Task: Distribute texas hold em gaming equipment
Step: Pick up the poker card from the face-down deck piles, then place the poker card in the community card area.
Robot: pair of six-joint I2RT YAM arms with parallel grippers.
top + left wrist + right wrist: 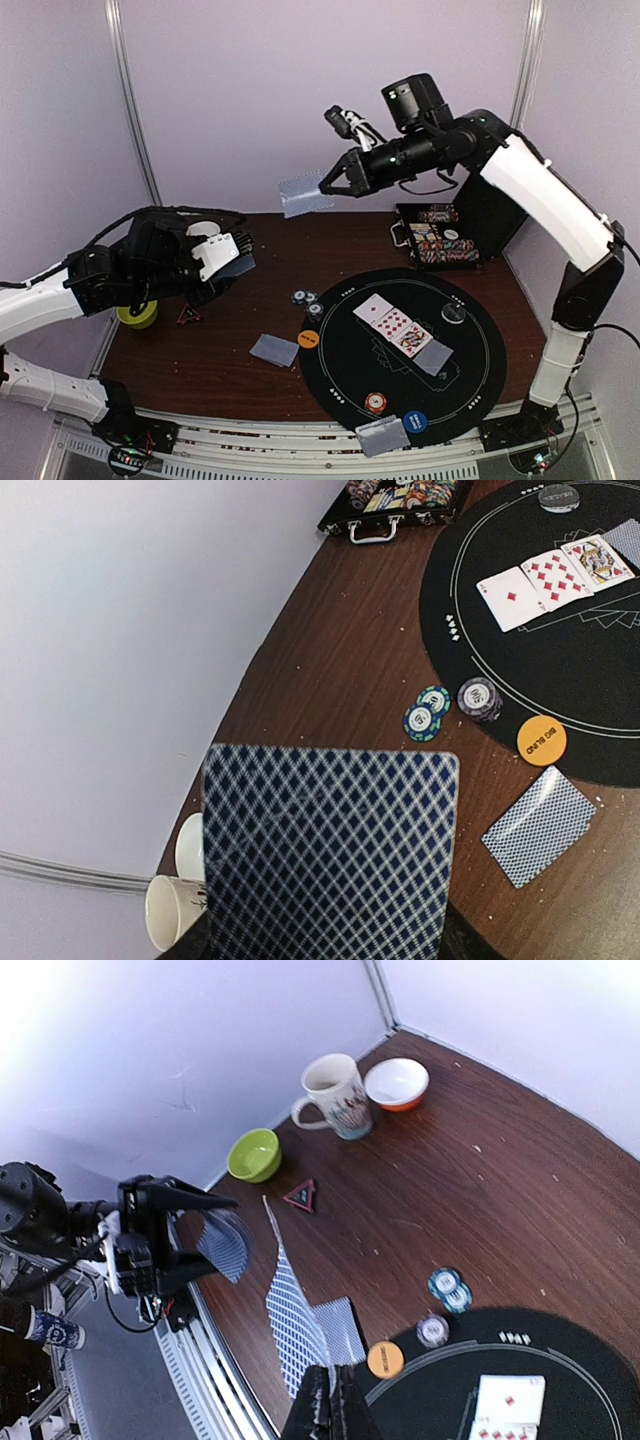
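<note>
Right hand (325, 185) pinches a raised card (303, 195); left hand (232, 262), part-open, clasps the deck of cards near green bowl (252, 1153).

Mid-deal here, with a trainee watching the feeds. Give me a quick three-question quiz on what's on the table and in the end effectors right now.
1. True or false: the right end effector hangs open and empty above the table.
2. How many face-up cards lie on the black mat? A) two B) three C) five
3. What is printed on the orange disc?

Key:
1. False. It is shut on a blue-backed card.
2. B
3. BIG BLIND
</note>
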